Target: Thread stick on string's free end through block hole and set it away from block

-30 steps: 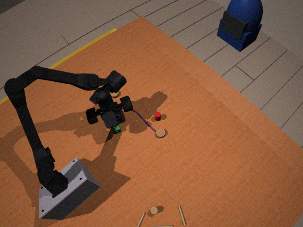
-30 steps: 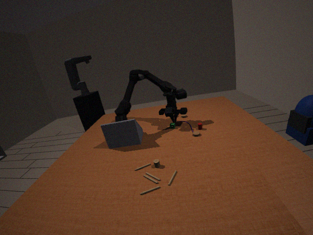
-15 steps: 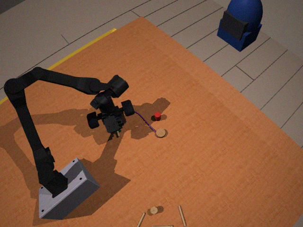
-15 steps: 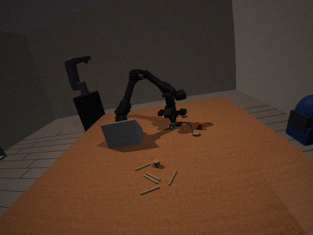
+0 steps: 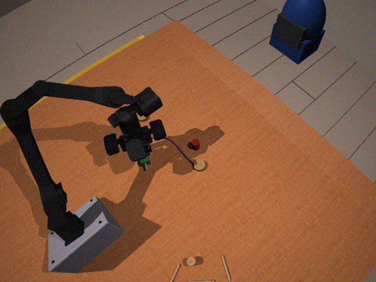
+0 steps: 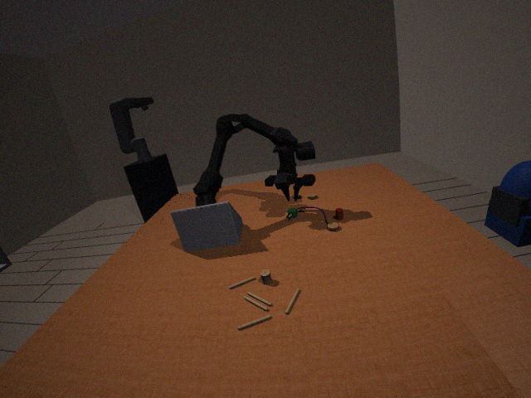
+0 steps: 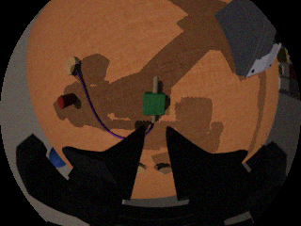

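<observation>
The green block (image 5: 144, 160) (image 6: 292, 211) (image 7: 154, 104) stands on the table. The stick (image 5: 145, 167) (image 7: 156, 84) sits in its hole: a longer part sticks out on the side toward the arm's base, a short end on the opposite side. The purple string (image 5: 179, 147) (image 6: 319, 210) (image 7: 94, 109) curves from that short end to the round wooden button (image 5: 199, 164) (image 6: 333, 226) (image 7: 72, 65). My gripper (image 6: 292, 200) (image 7: 155, 129) is partly open and empty, above the table on the string side of the block. Its fingertips are hidden in the top view.
A red cylinder (image 5: 195, 144) (image 6: 338, 213) (image 7: 67, 101) stands near the button. A wooden disc (image 5: 143, 117) (image 6: 311, 196) lies beyond the gripper. A wooden cylinder (image 5: 191, 261) (image 6: 265, 276) and several loose sticks lie far off, past the arm's grey base (image 5: 87, 245) (image 6: 207, 226).
</observation>
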You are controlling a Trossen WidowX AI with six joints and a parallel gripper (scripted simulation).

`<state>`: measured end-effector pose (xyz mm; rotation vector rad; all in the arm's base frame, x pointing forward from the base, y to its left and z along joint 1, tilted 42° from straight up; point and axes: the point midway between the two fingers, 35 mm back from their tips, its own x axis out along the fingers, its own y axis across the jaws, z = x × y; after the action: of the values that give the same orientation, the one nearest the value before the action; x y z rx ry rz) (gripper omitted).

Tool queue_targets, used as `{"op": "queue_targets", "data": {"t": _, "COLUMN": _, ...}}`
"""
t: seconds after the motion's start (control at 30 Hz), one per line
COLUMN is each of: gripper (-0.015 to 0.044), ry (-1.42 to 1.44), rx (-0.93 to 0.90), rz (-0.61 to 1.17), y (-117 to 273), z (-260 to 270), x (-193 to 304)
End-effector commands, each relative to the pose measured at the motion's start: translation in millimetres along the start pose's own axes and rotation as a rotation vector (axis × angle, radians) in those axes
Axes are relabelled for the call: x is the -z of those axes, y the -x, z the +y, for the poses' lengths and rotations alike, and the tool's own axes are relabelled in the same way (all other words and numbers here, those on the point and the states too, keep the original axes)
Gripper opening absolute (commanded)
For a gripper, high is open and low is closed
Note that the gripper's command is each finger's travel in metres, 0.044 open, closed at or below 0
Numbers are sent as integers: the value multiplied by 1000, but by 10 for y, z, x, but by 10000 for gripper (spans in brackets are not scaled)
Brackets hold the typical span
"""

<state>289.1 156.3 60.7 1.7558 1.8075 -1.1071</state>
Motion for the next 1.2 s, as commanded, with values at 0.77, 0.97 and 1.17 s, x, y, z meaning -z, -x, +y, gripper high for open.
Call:
{"op": "queue_targets", "data": {"t": 0.77, "gripper": 123, "ry": 1664, "rx": -32, "rz": -15, "y": 319, "z": 31, "x": -256}}
{"op": "queue_targets", "data": {"t": 0.97, "gripper": 123, "ry": 2192, "rx": -27, "rz": -21, "y": 316, "z": 20, "x": -351}}
{"op": "queue_targets", "data": {"t": 1.17, "gripper": 123, "ry": 2575, "rx": -23, "rz": -25, "y": 314, "z": 10, "x": -417}}
